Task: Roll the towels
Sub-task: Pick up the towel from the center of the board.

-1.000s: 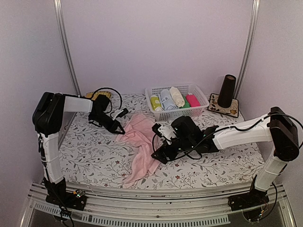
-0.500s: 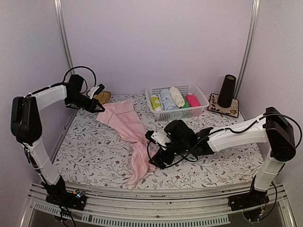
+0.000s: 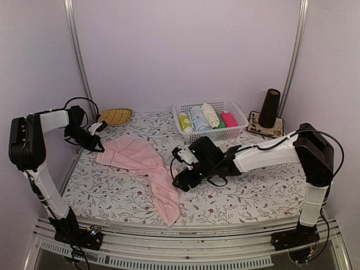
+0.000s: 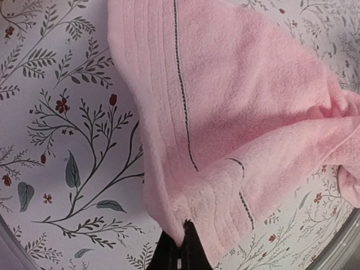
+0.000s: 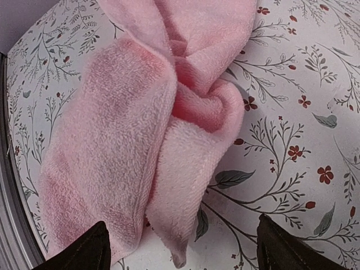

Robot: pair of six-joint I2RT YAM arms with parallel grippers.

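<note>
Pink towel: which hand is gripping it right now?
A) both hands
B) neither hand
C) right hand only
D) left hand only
D: the left hand is shut on a corner of the pink towel. The right hand is open, with its fingers spread to either side of the towel's other end and gripping nothing.

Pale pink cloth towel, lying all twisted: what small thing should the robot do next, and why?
Probably lower the open right gripper and close it on the bunched near end of the pale pink cloth towel. The left gripper pinches its other end, so both could then pull it flat for rolling.
</note>
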